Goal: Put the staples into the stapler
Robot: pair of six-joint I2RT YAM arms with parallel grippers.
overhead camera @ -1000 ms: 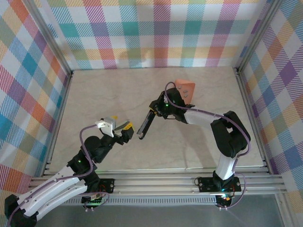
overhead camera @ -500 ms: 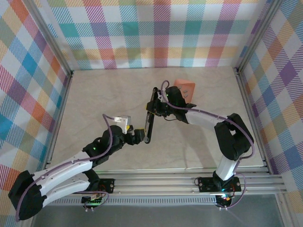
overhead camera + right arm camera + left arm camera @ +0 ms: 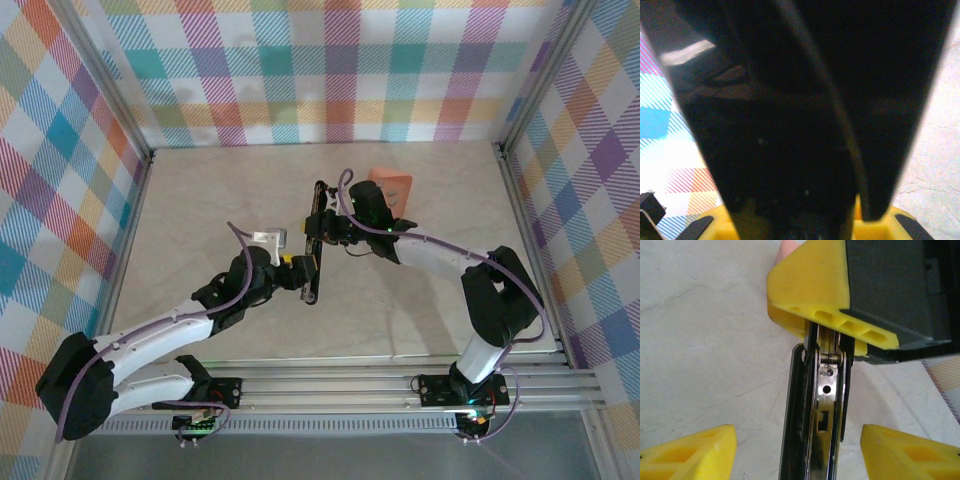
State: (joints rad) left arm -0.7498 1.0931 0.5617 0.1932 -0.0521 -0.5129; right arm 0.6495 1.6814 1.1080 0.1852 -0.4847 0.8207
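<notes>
The black stapler [image 3: 316, 240] hangs above the table, swung open, its long body running from far to near. My right gripper [image 3: 338, 230] is shut on its upper part; in the right wrist view the dark stapler body [image 3: 790, 100] fills the space between the yellow fingers [image 3: 875, 227]. My left gripper [image 3: 303, 274] is open, with its yellow fingers [image 3: 690, 455] on either side of the stapler's shiny metal channel [image 3: 825, 430] and not touching it. The orange staple box [image 3: 392, 188] stands just behind the right gripper. No loose staples show.
The pale marble tabletop [image 3: 200, 200] is ringed by checkered walls and a metal frame. The right arm's cable [image 3: 440, 240] loops over the table's right side. The right gripper's yellow finger and black housing [image 3: 880, 285] hang close above the left gripper.
My left arm has reached forward and to the right until its open fingers straddle the stapler's near end. The right gripper has turned the stapler to lie more far-to-near and shifted it slightly back.
</notes>
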